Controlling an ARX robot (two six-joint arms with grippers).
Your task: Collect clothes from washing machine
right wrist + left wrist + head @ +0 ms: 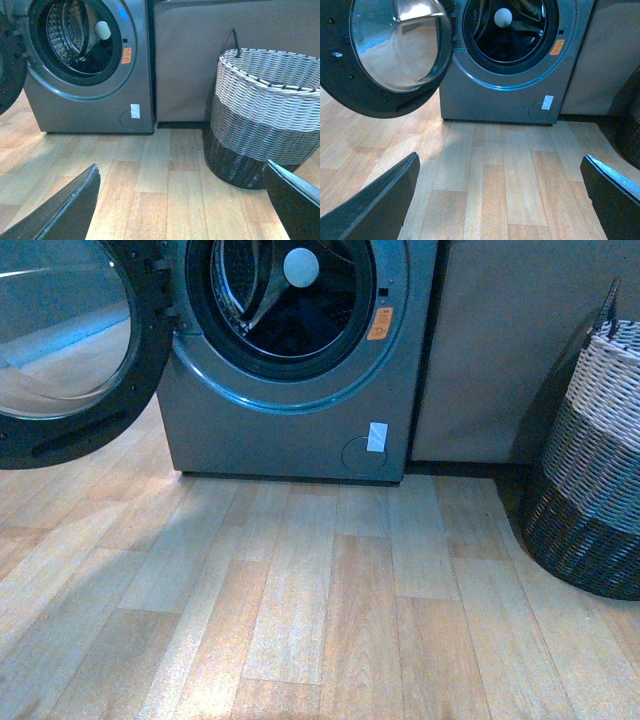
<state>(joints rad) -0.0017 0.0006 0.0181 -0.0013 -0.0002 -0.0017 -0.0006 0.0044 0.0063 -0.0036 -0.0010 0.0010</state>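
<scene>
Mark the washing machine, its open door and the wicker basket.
washing machine (262,440): front view, grey front panel below the drum opening.
open door (60,335): front view, glass porthole.
wicker basket (265,95): right wrist view, pale upper band of its wall.

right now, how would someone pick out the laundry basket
Find the grey washing machine with its round door swung open. Past the beige panel on its right, on the wood floor, stands the basket. It is woven wicker, pale above and dark below.
</scene>
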